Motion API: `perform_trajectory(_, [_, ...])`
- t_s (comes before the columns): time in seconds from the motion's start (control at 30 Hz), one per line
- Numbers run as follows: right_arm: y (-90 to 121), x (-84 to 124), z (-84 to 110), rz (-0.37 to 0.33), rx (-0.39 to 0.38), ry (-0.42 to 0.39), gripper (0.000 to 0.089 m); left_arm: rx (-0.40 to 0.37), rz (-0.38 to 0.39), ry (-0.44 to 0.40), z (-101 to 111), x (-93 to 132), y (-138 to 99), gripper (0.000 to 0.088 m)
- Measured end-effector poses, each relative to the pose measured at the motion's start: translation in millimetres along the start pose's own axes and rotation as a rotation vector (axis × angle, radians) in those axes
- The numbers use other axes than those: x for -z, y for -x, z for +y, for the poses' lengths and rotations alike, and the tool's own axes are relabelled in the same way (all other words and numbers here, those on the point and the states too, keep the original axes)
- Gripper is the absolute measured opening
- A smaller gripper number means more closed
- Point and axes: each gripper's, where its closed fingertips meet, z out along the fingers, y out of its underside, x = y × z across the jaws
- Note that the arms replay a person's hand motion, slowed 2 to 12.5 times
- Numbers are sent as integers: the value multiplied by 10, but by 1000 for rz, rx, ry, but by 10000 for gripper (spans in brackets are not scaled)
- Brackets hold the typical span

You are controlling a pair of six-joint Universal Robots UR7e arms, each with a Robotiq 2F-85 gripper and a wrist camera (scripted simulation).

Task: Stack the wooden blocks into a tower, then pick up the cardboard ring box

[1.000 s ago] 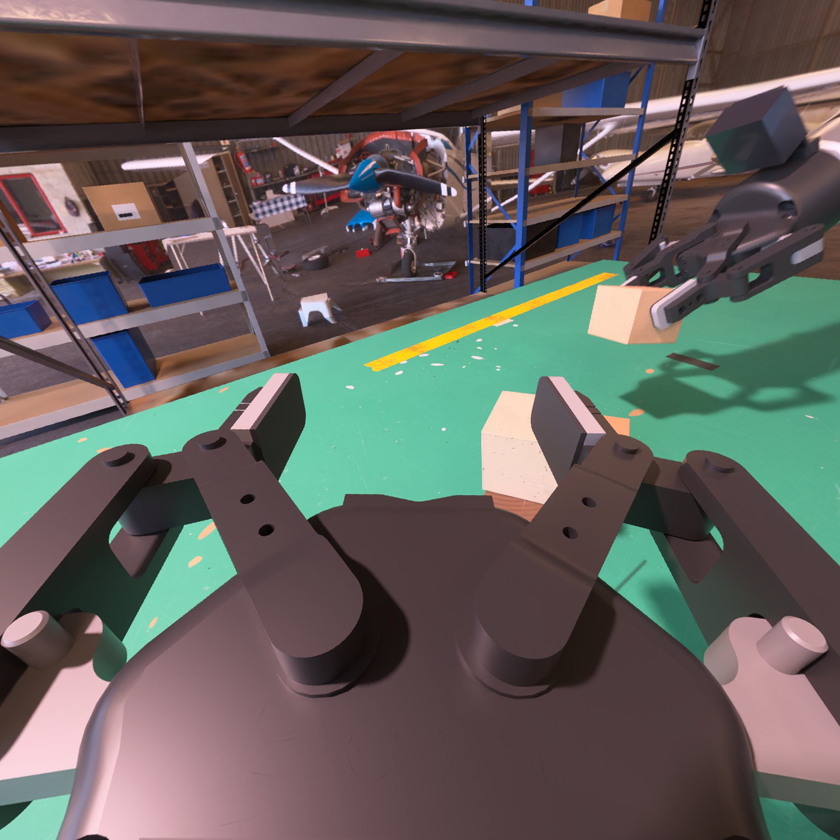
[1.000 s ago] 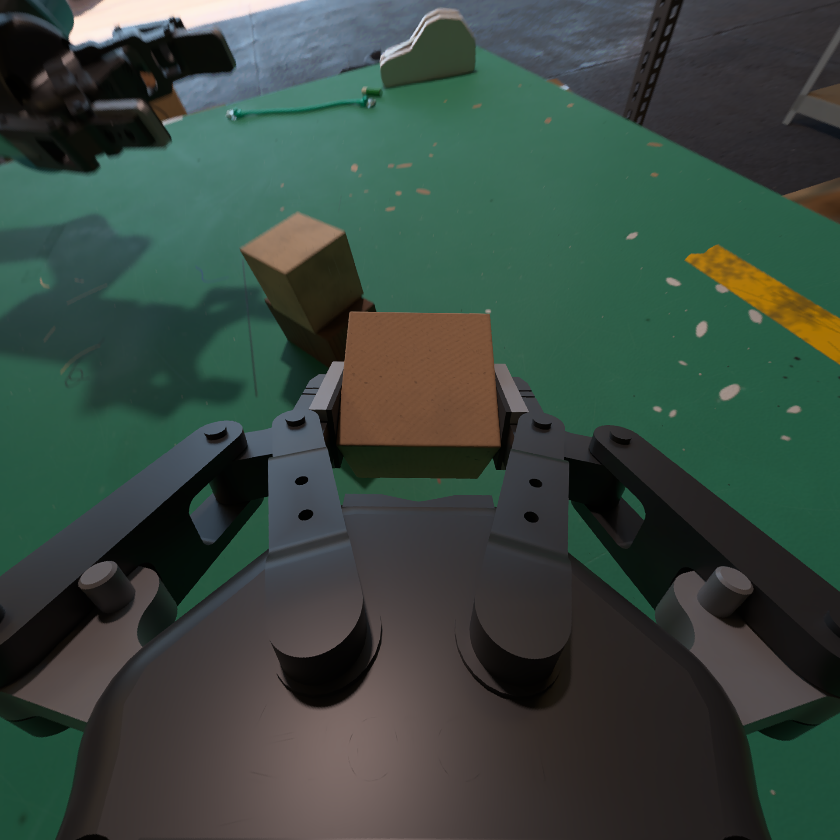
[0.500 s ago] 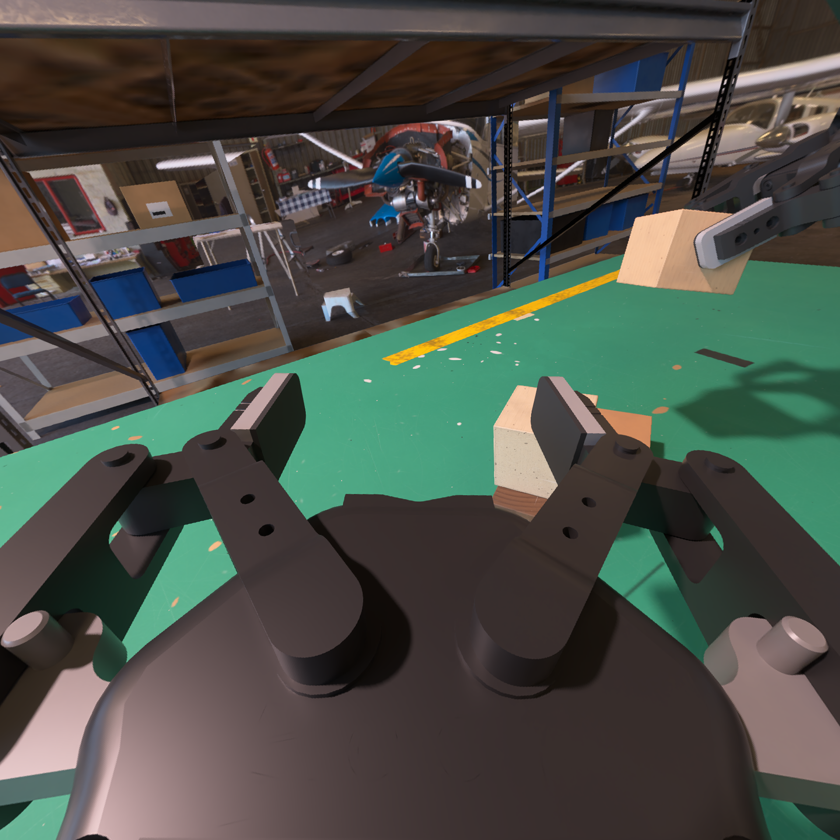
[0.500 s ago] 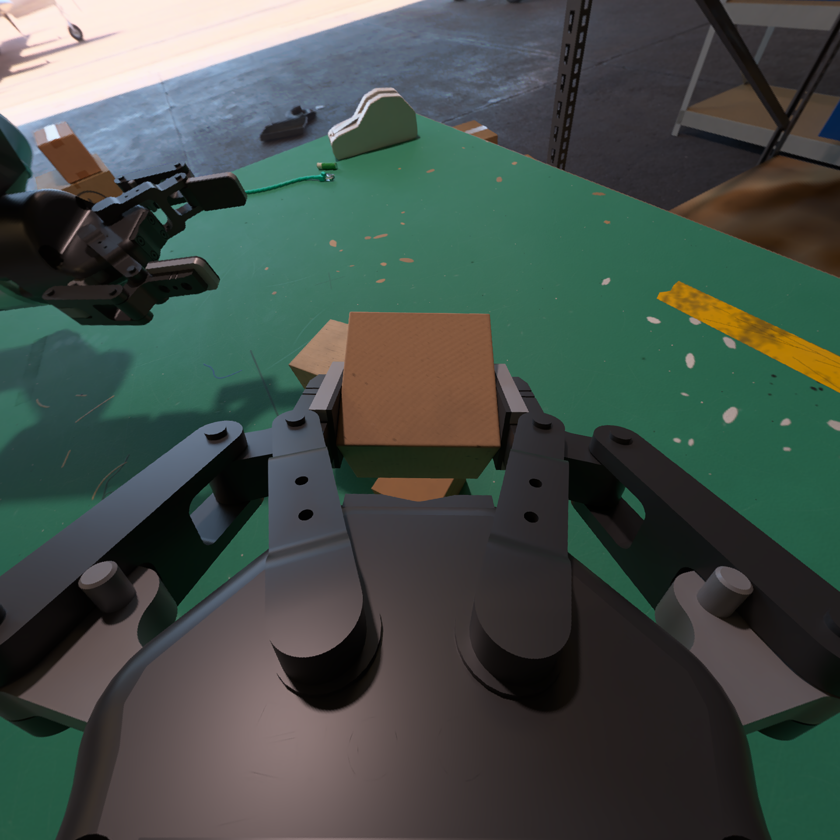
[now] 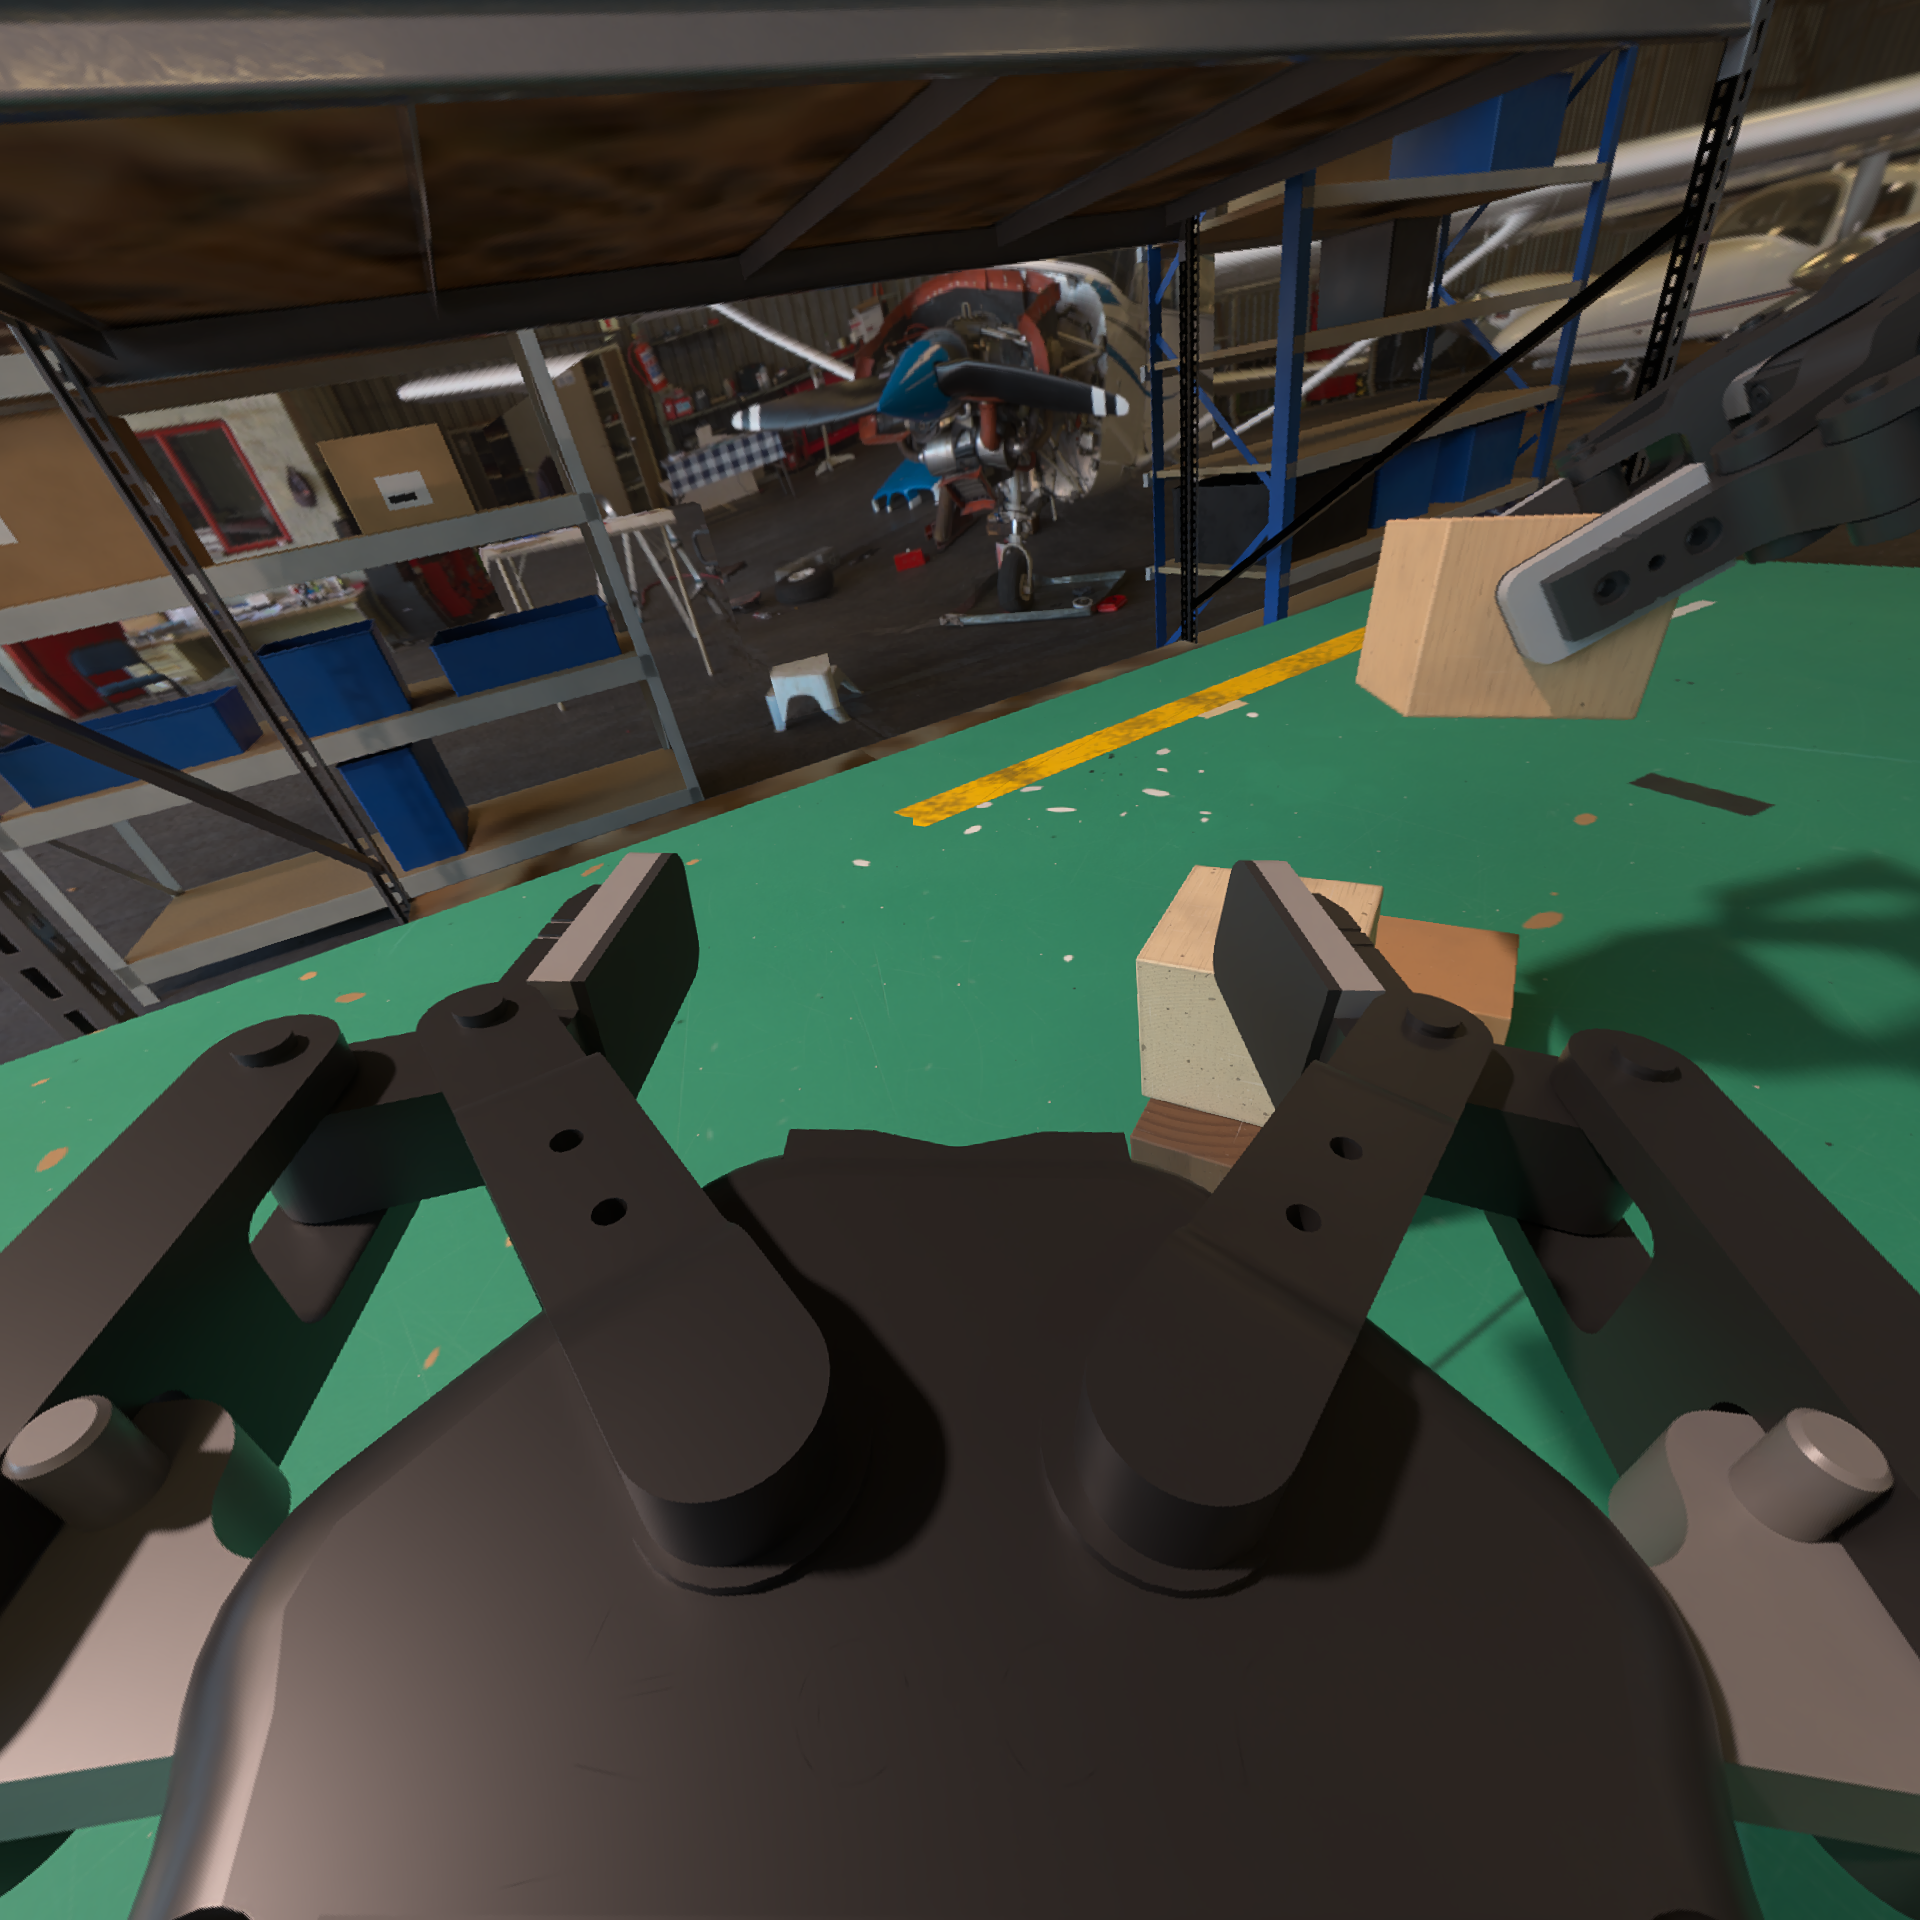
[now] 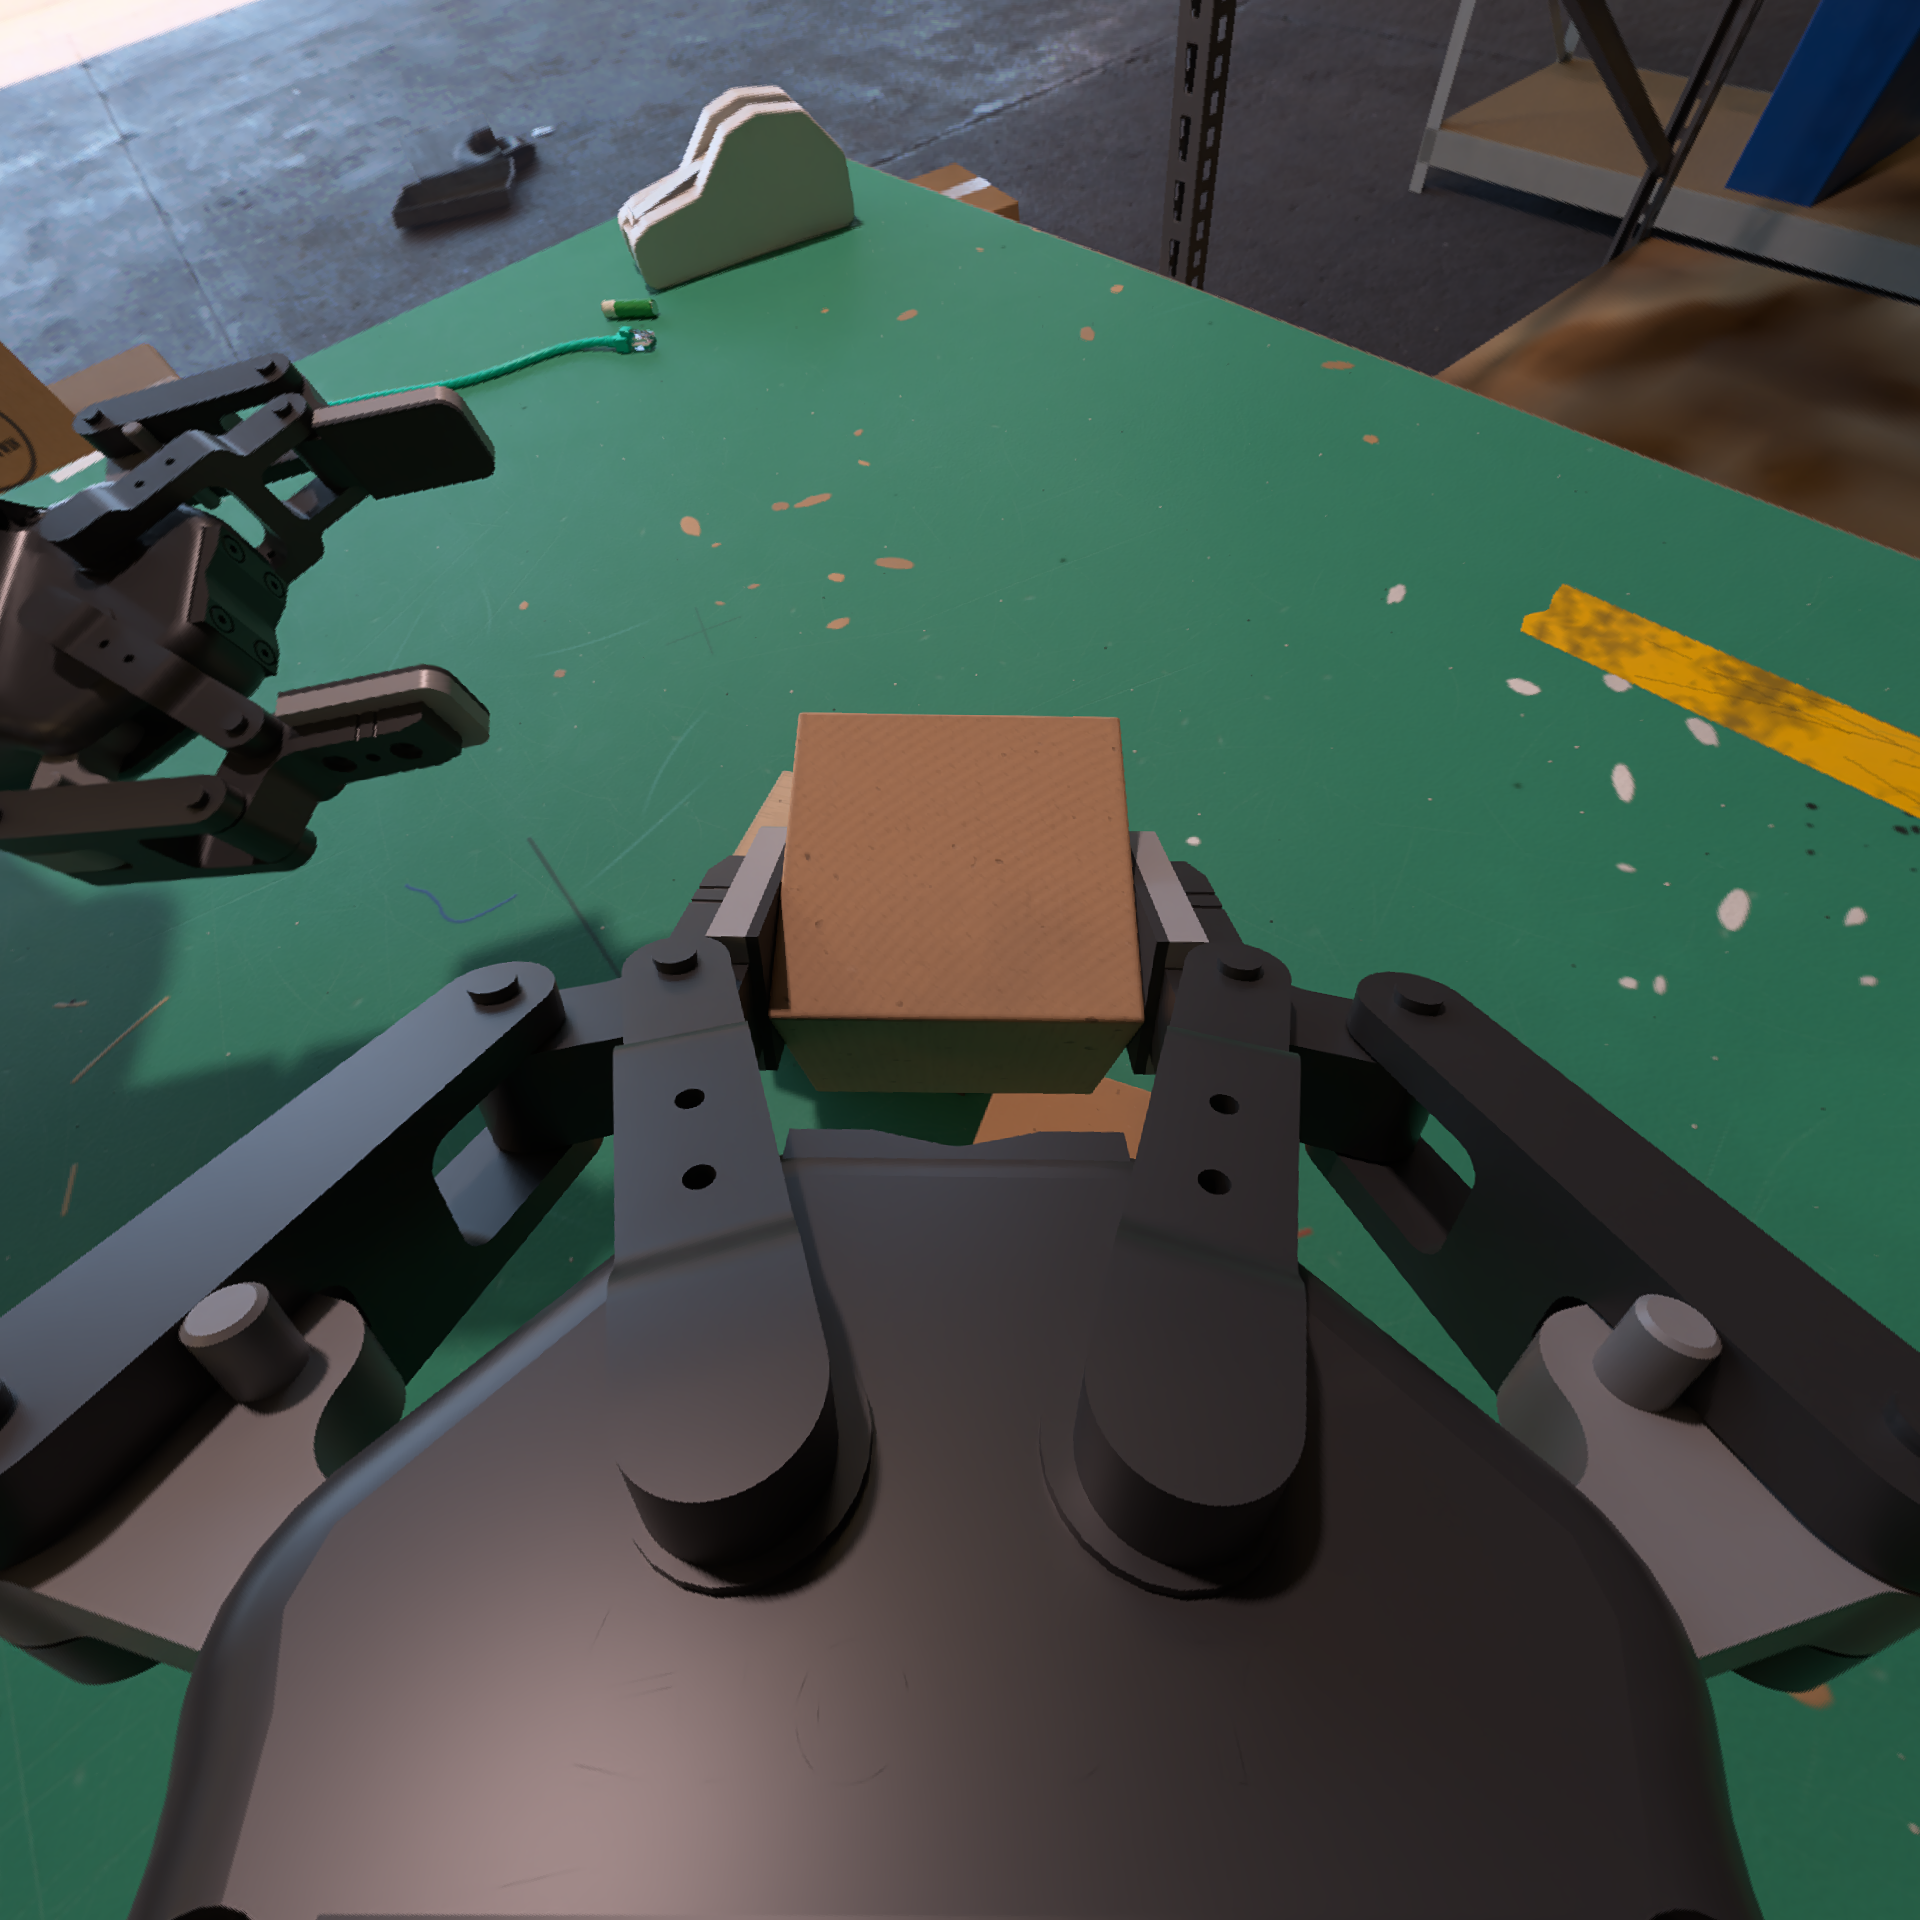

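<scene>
My right gripper [image 6: 954, 904] is shut on a brown wooden block [image 6: 951, 831] and holds it in the air above the green table [image 6: 1195, 520]. Edges of the stack peek out under it [image 6: 1060, 1117]. In the left wrist view the held block [image 5: 1455, 623] hangs at the upper right, above and beyond a pale block [image 5: 1195, 1023] that sits on a darker brown block [image 5: 1444, 966]. My left gripper [image 5: 951, 945] is open and empty, to the left of that stack. It also shows at the left of the right wrist view [image 6: 395, 582].
A pale stepped object [image 6: 738, 197] stands at the table's far edge, with a green cord [image 6: 499, 364] beside it. A yellow stripe [image 6: 1725, 691] marks the right side. Metal shelving [image 5: 312, 644] stands beyond the table edge.
My right gripper has carried its block up and over the stack, which is now mostly hidden beneath it. My left gripper stays open and has drawn back slightly.
</scene>
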Motion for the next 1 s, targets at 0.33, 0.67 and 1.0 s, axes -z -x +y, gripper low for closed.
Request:
perform_trajectory(0.33, [183,-222,-4,41,-22,30,499,-22,-15,1,19,13,18,854])
perform_trajectory(0.67, [276,-361,21,100,-8,71,499,-25,-16,11,47,23,26,854])
perform_trajectory(1.0, [307,-439,28,153,12,97,499,-7,-13,6,43,32,38,854])
